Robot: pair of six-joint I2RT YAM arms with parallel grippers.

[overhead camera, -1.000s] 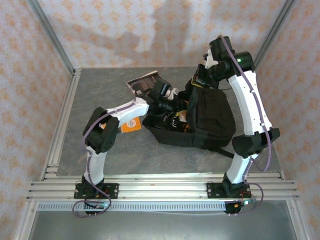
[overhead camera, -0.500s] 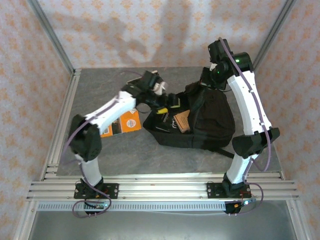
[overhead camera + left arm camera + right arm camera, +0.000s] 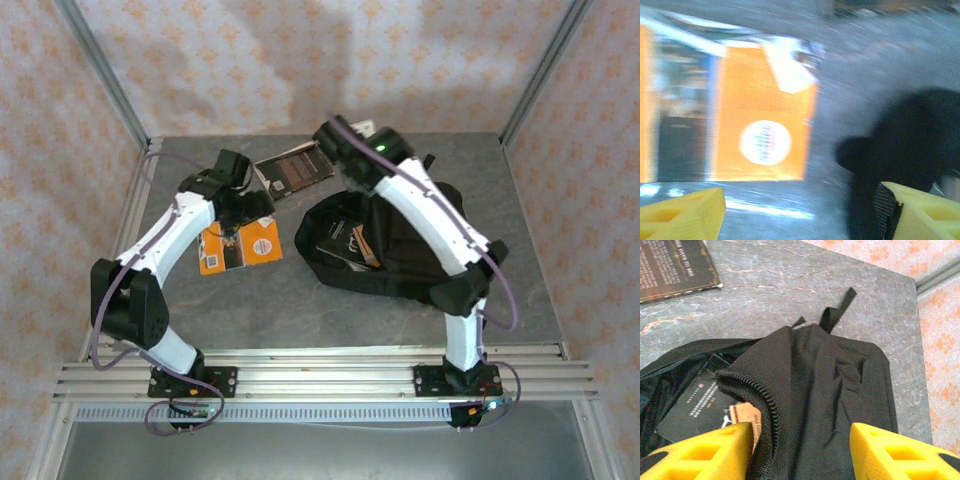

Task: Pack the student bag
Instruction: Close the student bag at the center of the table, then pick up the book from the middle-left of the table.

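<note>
The student bag (image 3: pixel 420 245) lies on the right half of the table, a big black backpack with its zipper mouth open toward the left. Inside the opening (image 3: pixel 345 245) lie a black book (image 3: pixel 692 407) and a brown-labelled one (image 3: pixel 745 420). My right gripper (image 3: pixel 800 455) hovers open above the bag's zipper edge, nothing between its yellow fingers (image 3: pixel 710 452). My left gripper (image 3: pixel 800 222) is open over bare table, with an orange book (image 3: pixel 745 115) just ahead and the bag's dark edge (image 3: pixel 910 135) to the right. That view is motion-blurred.
A black-covered book with orange lettering (image 3: pixel 295 170) lies flat at the back of the table (image 3: pixel 300 300), left of the bag. The orange book (image 3: pixel 240 245) lies left of centre. A loose strap (image 3: pixel 837 310) sticks out past the bag's top. Patterned walls close the back and sides.
My left gripper has pulled back from the bag's opening and moved left to the orange book. My right arm has swung to lean across the bag, its gripper still over the bag's back.
</note>
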